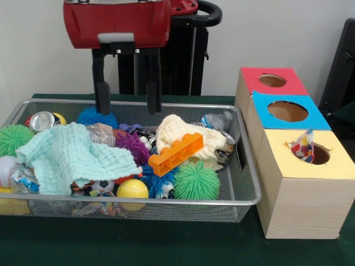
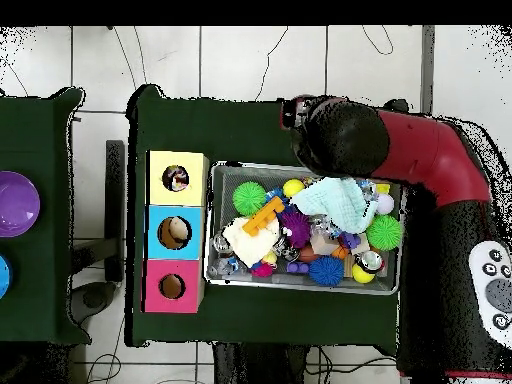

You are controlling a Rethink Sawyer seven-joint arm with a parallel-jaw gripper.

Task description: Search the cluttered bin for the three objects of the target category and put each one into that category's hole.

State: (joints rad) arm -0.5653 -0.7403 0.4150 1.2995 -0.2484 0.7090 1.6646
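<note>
Hovering over the far side of the wire bin (image 1: 244,166), the gripper (image 1: 128,98) hangs with its jaws released and empty, their tips well above the bin's rim. Below it in the front view lie a blue spiky ball (image 1: 95,117), a mint cloth (image 1: 72,155), an orange toy brick (image 1: 176,154) resting on a cream cloth (image 1: 183,133), a green spiky ball (image 1: 196,181) and a yellow ball (image 1: 132,189). The target category is not shown, so which pieces count I cannot tell. Beside the bin stands the wooden box, whose yellow hole (image 1: 319,154) already holds a patterned object (image 1: 303,146); the blue hole (image 1: 287,111) and red hole (image 1: 272,81) look empty.

From overhead, the arm (image 2: 420,160) covers the gripper. A good grasp would pick an exposed, uncovered piece, coming straight down clear of the cloths.
</note>
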